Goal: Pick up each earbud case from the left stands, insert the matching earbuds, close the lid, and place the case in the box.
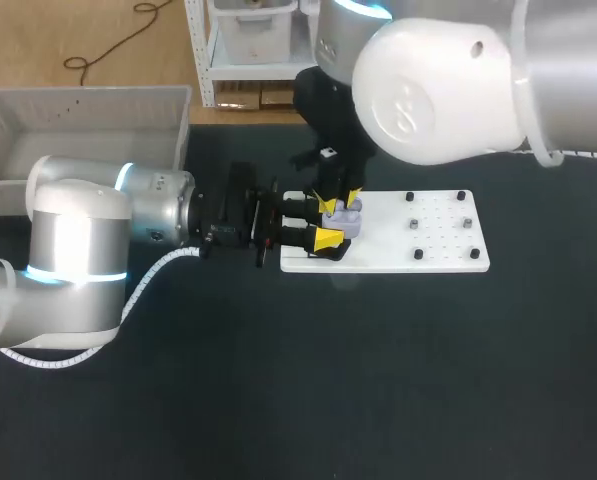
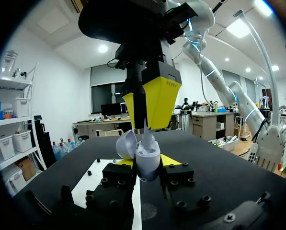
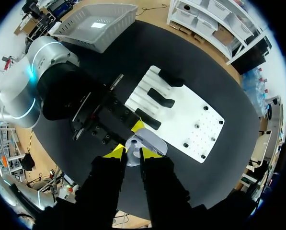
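A pale lavender earbud case (image 2: 147,163) with its lid (image 2: 127,143) swung open sits between the yellow tips of my left gripper (image 2: 146,168), which is shut on it just above the left end of the white board (image 1: 428,245). From above, my right gripper (image 2: 145,128) comes down over the open case, shut on a small white earbud (image 2: 146,138) whose lower end is at the case's mouth. The head view shows the case (image 1: 344,218) with the left gripper (image 1: 330,223) beside it and the right gripper (image 1: 346,200) over it. In the right wrist view the right gripper (image 3: 132,154) hangs directly over the case (image 3: 151,142).
Black stands (image 3: 161,98) line the board's left part, and small black pegs (image 1: 416,224) dot its right part. A grey box (image 1: 78,130) stands at the table's far left corner. My left arm (image 1: 78,250) lies across the table's left half.
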Robot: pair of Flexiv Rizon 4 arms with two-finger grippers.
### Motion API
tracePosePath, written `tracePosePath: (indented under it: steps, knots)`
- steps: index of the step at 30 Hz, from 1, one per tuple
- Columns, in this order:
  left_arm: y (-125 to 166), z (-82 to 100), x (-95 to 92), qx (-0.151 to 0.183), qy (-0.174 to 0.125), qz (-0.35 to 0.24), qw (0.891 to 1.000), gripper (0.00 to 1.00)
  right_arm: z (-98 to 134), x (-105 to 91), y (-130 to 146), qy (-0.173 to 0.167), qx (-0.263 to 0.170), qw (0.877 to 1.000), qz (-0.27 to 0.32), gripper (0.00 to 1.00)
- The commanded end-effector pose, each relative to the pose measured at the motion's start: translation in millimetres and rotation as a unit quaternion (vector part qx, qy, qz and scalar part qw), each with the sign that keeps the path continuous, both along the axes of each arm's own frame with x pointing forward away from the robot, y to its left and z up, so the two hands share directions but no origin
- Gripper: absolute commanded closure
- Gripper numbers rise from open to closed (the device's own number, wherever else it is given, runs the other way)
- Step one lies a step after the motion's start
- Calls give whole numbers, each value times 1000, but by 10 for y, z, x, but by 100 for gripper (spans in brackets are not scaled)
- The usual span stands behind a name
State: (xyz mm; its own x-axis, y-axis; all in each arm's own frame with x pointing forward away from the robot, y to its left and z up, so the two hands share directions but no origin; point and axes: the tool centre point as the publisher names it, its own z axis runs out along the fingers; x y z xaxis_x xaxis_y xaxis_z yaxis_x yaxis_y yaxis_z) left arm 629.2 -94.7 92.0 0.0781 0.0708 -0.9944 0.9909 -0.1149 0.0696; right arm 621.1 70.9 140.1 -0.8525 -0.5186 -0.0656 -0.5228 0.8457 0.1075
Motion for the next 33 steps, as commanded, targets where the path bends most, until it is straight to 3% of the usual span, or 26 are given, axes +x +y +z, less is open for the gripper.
tracePosePath:
  steps: [1, 33]
  knots:
    - [-3, 2, -4, 1, 0, 1, 1000, 100, 1, 4, -10, -1, 1, 1000, 0, 100]
    - [-3, 2, -4, 1, 0, 1, 1000, 100, -32, 13, -7, 11, 2, 1000, -5, 100]
